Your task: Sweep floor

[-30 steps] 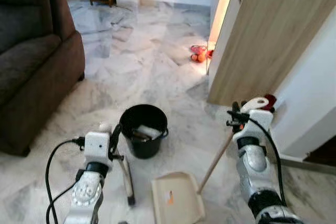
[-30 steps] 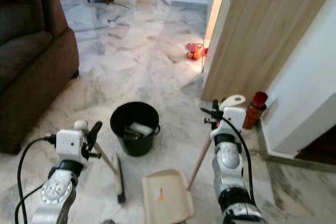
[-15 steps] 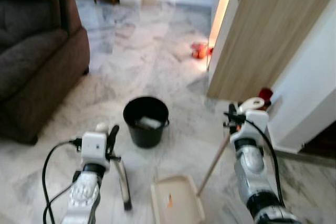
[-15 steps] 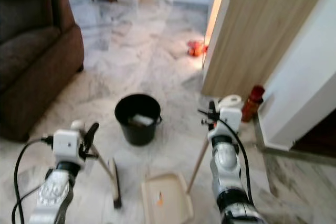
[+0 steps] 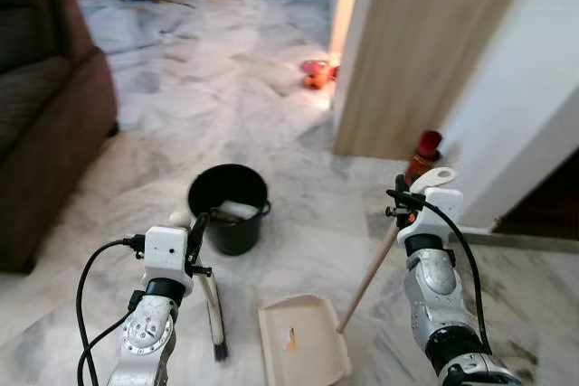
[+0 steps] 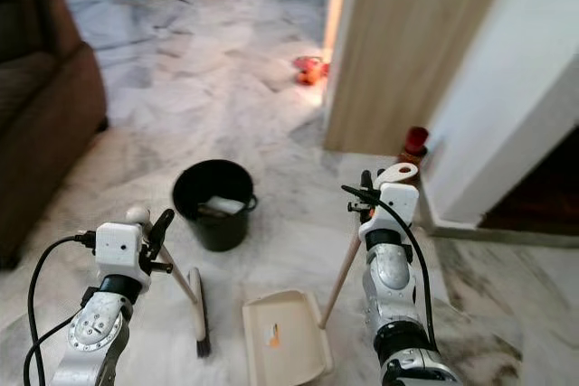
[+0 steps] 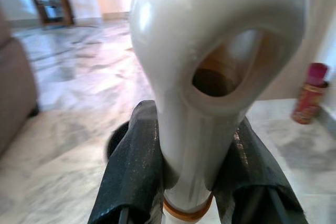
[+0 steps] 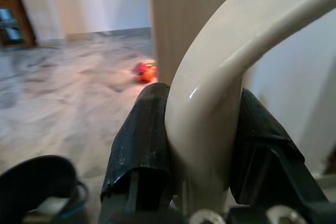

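To sweep well, the broom [image 5: 215, 318] head should stay flat on the floor [image 5: 271, 115] and draw toward the dustpan [image 5: 303, 350] lip just beside it. The left end effector [image 5: 194, 241] sits raised with forearm about level, clamped on the broom's handle top; below and ahead stands the bucket [image 5: 228, 207]. The right end effector [image 5: 404, 205], likewise raised, grips the dustpan's long handle, which slants down to the tray.

The camera has swung right (sofa [image 5: 36, 124] now nearer the edge).
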Robot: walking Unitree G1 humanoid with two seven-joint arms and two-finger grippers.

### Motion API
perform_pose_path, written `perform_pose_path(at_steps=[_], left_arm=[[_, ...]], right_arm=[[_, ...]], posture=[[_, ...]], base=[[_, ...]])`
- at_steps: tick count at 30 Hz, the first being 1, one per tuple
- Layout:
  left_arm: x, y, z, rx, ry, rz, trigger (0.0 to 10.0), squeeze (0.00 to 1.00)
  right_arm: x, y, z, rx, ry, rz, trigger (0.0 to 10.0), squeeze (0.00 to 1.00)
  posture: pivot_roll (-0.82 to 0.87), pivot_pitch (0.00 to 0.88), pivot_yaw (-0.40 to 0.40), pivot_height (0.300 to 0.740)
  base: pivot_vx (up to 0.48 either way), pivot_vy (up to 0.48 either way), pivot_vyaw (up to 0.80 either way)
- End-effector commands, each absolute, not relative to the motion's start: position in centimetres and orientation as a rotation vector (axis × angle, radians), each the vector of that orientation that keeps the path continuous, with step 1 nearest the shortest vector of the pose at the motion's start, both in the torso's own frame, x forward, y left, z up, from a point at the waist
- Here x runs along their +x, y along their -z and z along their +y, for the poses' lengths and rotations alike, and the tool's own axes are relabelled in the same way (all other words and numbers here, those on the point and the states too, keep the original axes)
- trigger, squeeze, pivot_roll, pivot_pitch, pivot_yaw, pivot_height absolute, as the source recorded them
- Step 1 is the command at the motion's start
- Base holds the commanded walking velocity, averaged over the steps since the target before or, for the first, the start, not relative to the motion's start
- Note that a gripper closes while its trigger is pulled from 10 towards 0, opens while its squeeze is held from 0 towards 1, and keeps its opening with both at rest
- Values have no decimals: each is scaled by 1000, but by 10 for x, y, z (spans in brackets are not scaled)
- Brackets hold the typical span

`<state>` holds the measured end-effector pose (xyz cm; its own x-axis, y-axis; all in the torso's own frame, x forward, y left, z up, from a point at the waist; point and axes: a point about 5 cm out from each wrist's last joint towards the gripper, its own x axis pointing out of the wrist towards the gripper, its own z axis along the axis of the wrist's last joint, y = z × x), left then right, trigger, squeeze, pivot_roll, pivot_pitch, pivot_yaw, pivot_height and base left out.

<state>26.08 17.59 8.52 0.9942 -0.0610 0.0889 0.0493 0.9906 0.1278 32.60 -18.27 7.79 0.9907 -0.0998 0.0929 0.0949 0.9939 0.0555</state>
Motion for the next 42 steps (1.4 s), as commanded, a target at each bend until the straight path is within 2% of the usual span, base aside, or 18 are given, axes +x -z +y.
perform_pose_path(at_steps=[1, 28, 42], left_arm=[[264, -89, 172, 134, 78, -108, 10000, 0], [266, -89, 173, 183, 79, -105, 10000, 0], [267, -90, 174, 187, 80, -108, 10000, 0]], right_arm=[[329, -83, -183, 50, 102, -114, 10000, 0], [328, -81, -183, 49, 112, -102, 10000, 0], [328, -80, -183, 50, 118, -98, 10000, 0]], posture=[[20, 36, -71, 740], [19, 56, -68, 740], [20, 57, -64, 740]], base=[[0, 0, -800], [0, -66, -800], [0, -262, -800]])
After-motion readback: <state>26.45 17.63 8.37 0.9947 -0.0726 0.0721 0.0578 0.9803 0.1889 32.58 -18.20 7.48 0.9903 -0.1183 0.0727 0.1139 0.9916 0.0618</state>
